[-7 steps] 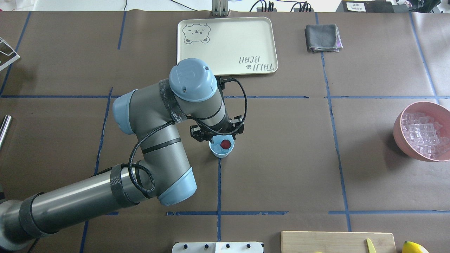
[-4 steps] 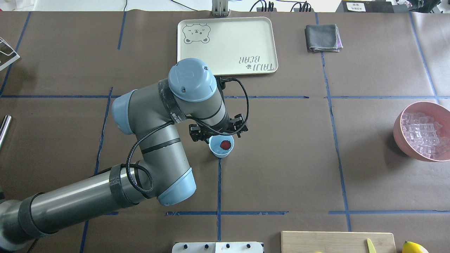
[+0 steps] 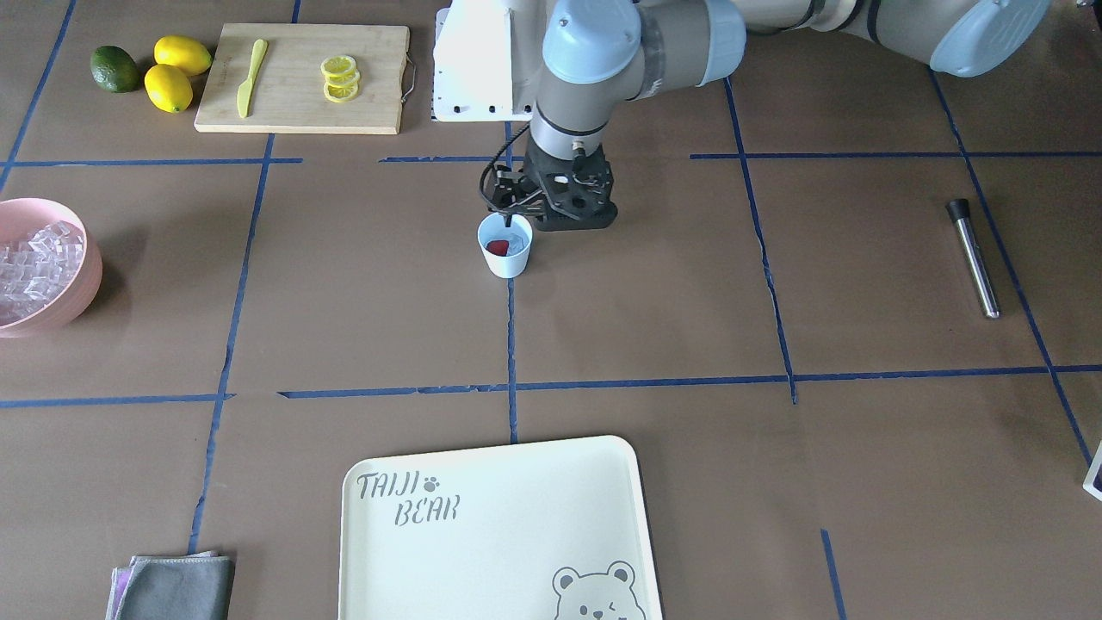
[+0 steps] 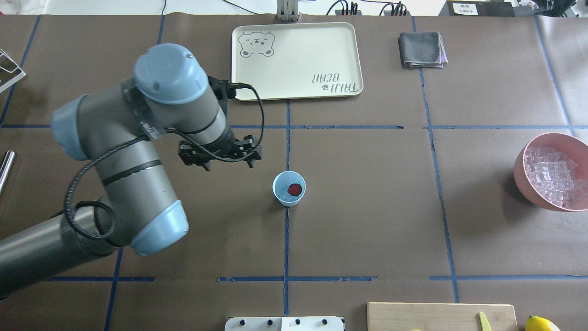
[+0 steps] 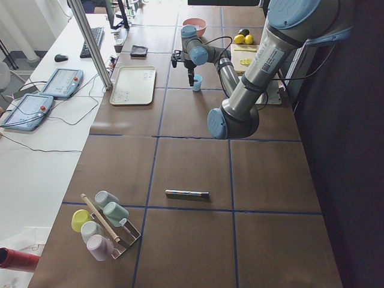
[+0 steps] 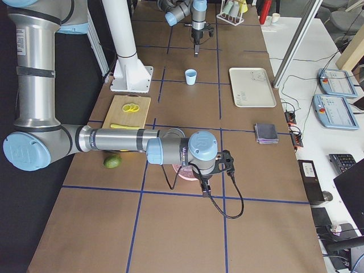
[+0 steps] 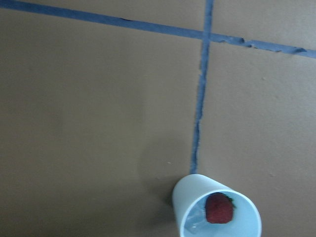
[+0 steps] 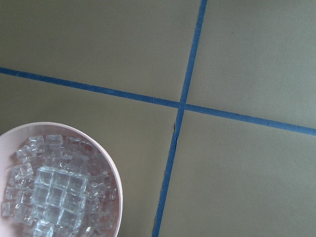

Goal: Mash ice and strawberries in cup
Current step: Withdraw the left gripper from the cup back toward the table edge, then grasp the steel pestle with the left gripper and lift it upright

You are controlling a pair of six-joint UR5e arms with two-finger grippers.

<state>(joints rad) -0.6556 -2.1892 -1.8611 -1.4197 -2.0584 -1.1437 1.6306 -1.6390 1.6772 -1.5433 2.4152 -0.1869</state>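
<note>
The light-blue cup [image 4: 282,185] stands upright at the table's middle on a blue tape line. Inside lie a red strawberry [image 4: 294,189] and a clear ice cube [image 7: 194,225], which the left wrist view shows beside the berry [image 7: 218,208]. In the overhead view my left gripper [image 4: 217,161] hangs open and empty, apart from the cup on its right. The front view shows that gripper [image 3: 551,220] close behind the cup [image 3: 506,258]. More ice [image 4: 553,177] fills the pink bowl [image 4: 520,171] at the right edge. My right gripper [image 6: 203,187] hovers by that bowl; whether it is open or shut I cannot tell.
A cream tray [image 4: 296,59] and a grey cloth [image 4: 421,49] lie at the far side. Near the robot's base are a cutting board [image 3: 301,95] with lemon slices, two lemons [image 3: 176,73] and an avocado [image 3: 114,69]. A metal rod [image 3: 973,257] lies on the left.
My left arm has swung left and away from the cup, with its gripper open. The cup has stayed put with the strawberry inside.
</note>
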